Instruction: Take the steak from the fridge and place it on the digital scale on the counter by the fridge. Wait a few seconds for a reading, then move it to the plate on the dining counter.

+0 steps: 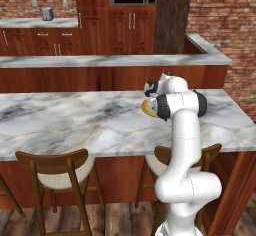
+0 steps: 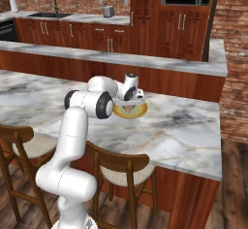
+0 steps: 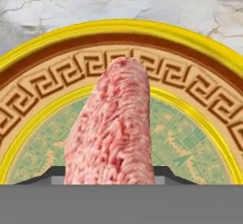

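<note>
Writing/labels: none readable on any item. Plate [image 3: 199,83] carries a Greek-key band in brown on tan, yellow rim, pale green patterned centre; no text.

Steak [image 3: 114,133]: pinkish-red raw slab, seen end-on in hand view, running up from between the 2 dark finger tips toward plate's far rim. Its lower end is cut off by the frame bottom. Whether the far end touches the plate surface can't be told. In right base view a small pinkish wedge, the steak [image 2: 129,109], sits over the plate [image 2: 140,110] just below the hand.

Gripper [image 3: 110,178]: fingers closed against the steak's 2 sides, part-way shut, grasping it. Finger tips [image 3: 172,173] show as thin dark slivers only, most of them hidden behind the meat. In right base view the gripper [image 2: 130,104] points down at the plate; fingers too small to make out there.

Plate in left base view [image 1: 148,107]: mostly hidden behind the arm's elbow, only a yellow edge showing.

Dining counter [image 2: 184,126]: grey-white marble top, plate resting on it near the middle of the visible stretch. Also dining counter [image 1: 75,122].

Arm pose: rises from the floor side of the counter, upper link vertical, elbow bent at counter height, forearm reaching forward over the top, wrist turned down above the plate.

Misc: 2 wooden stools w/ pale seats [image 1: 60,172] tucked under the counter, partly cut off; 2nd marble counter [image 1: 100,60] behind; wood cabinets [image 1: 130,27] at rear.
</note>
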